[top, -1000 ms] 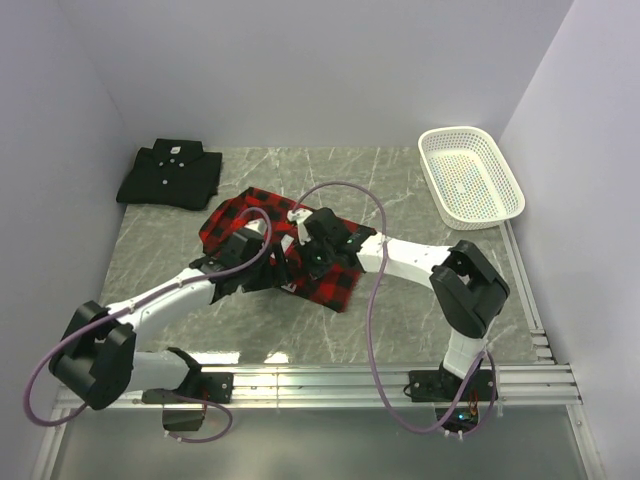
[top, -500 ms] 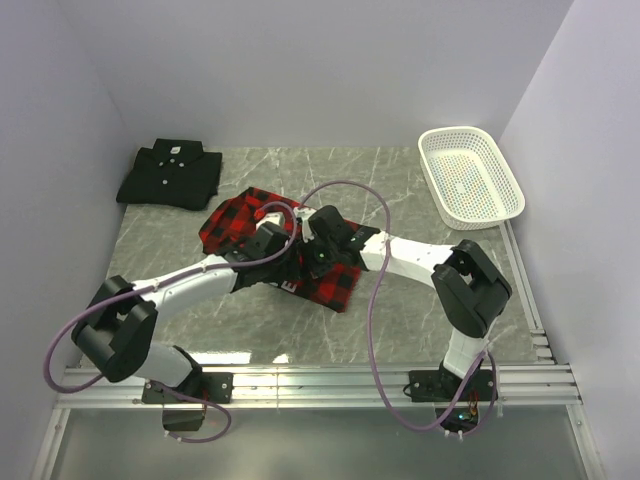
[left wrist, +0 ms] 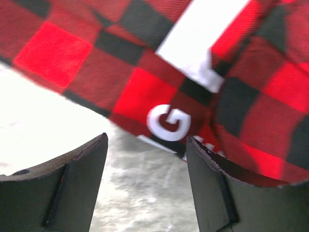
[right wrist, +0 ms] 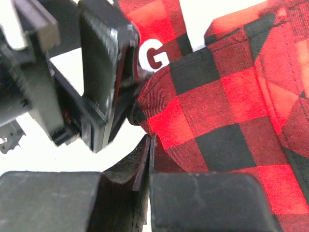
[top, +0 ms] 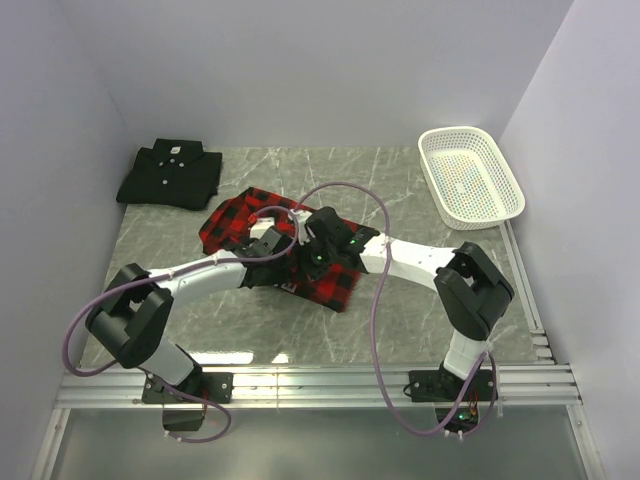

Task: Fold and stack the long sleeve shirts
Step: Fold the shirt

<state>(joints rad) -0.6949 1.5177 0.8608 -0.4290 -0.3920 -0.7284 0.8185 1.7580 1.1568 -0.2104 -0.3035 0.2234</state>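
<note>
The red-and-black plaid shirt [top: 232, 222] lies partly folded mid-table. Its near edge with a white letter G [left wrist: 166, 121] hangs just ahead of my left gripper [left wrist: 147, 141], which is open with only marble between its fingers. In the top view the left gripper [top: 284, 264] sits at the shirt's front edge, close beside my right gripper [top: 316, 256]. The right gripper [right wrist: 152, 141] is shut, fingers pressed together, resting at the plaid cloth [right wrist: 227, 96], with the left gripper's body [right wrist: 99, 72] right next to it. The black shirt [top: 170, 176] lies folded at the back left.
A white mesh basket [top: 500, 205] stands at the back right near the table's edge. Purple cables [top: 372, 215] loop over both arms above the shirt. Walls close off the left, back and right sides.
My left gripper has turned a little at the plaid shirt's near edge, beside the right gripper, and its jaws have narrowed a little. The right gripper has hardly moved.
</note>
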